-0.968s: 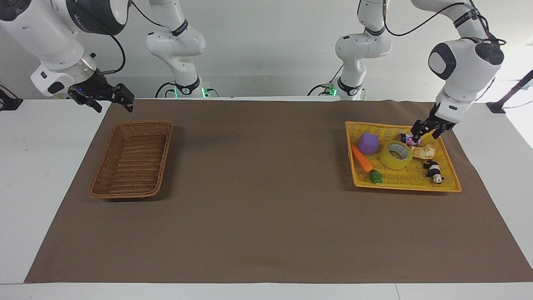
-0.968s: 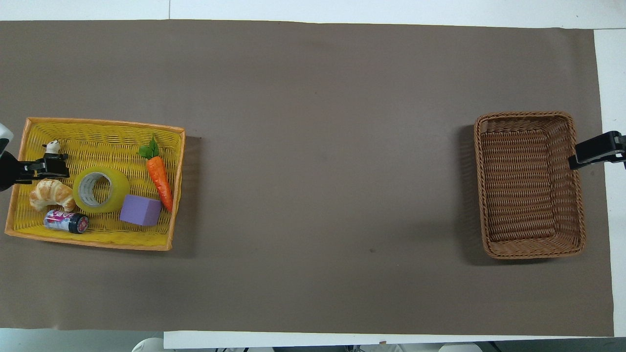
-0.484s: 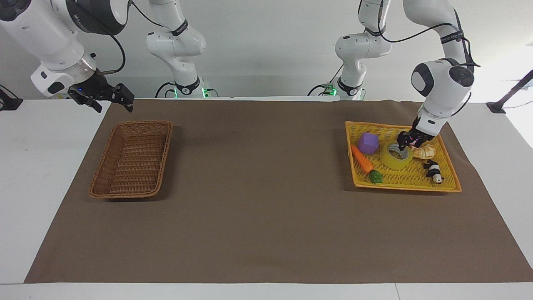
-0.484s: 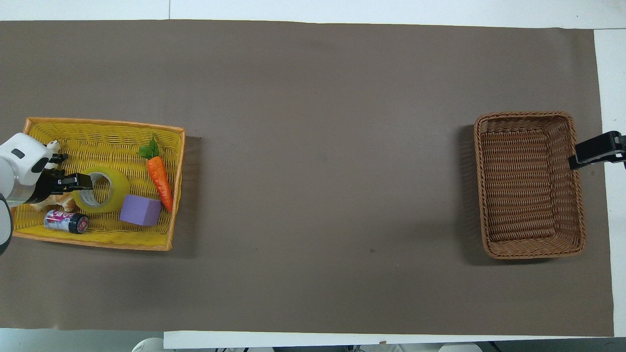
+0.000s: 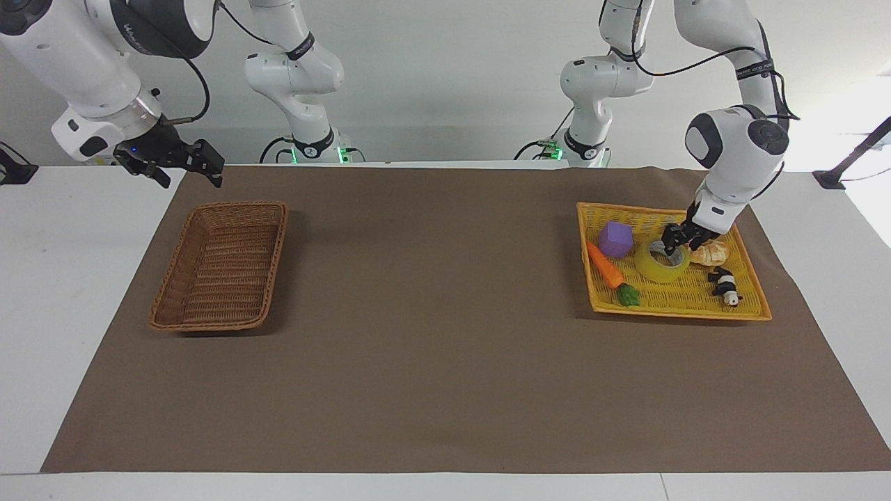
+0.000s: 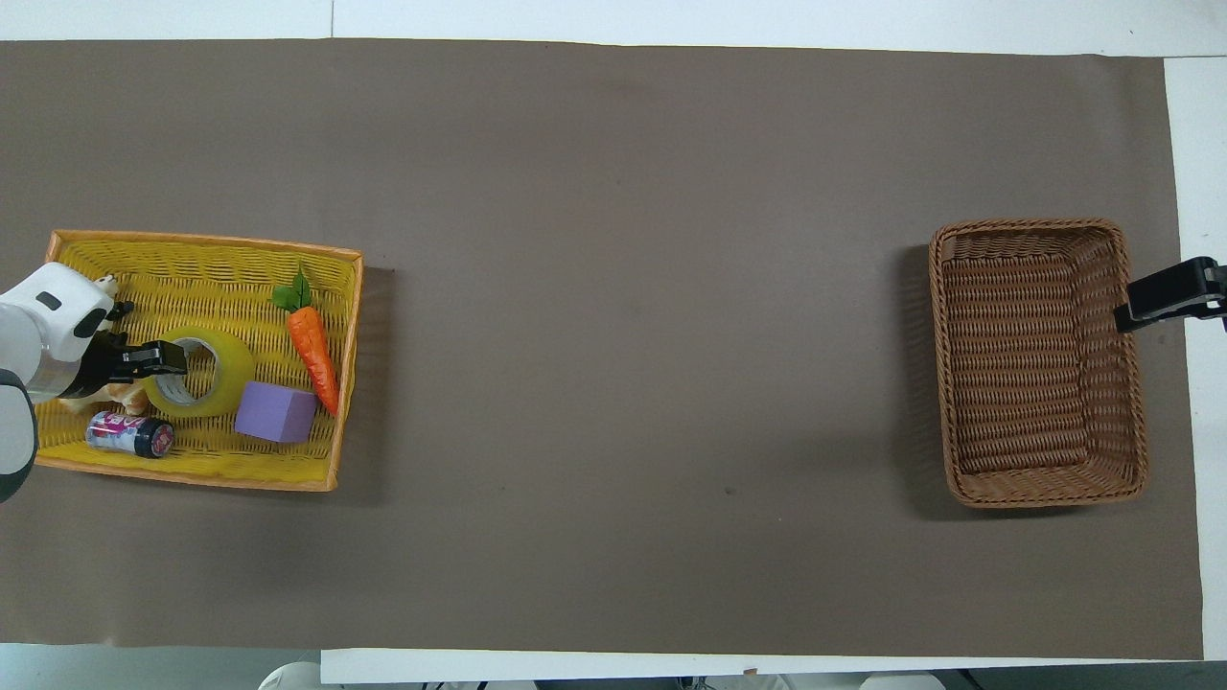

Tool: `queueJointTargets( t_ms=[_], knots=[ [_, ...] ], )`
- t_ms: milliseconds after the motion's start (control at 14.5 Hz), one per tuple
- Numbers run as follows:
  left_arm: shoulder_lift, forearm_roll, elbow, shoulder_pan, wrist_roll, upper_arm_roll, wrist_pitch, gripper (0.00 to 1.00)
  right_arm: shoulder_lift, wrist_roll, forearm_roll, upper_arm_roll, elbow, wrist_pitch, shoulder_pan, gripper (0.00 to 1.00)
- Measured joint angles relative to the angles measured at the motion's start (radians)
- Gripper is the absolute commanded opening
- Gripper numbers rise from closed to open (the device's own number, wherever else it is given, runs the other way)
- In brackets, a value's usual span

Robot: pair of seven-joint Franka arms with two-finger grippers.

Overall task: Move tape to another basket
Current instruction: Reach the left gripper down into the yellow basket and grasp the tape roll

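Two baskets sit well apart on the tabletop: the dark brown basket at the right arm's end, the yellow tray at the left arm's. The tape lies in the tray beside a purple cube; the left gripper is at its rim, fingers' grip indeterminate. The right gripper waits above the tabletop's edge near the brown basket, fingers apart.

A robotics lab: two white arms bolted at a paper-covered table, bare walls.
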Motion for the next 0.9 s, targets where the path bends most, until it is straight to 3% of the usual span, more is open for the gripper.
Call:
queueJointTargets(
  t_ms=[899],
  knots=[
    [0.033, 0.000, -0.060, 0.018, -0.013, -0.006, 0.105, 0.59, 0.000, 0.000, 0.000, 0.000, 0.000, 0.000, 0.000, 1.00]
  ],
)
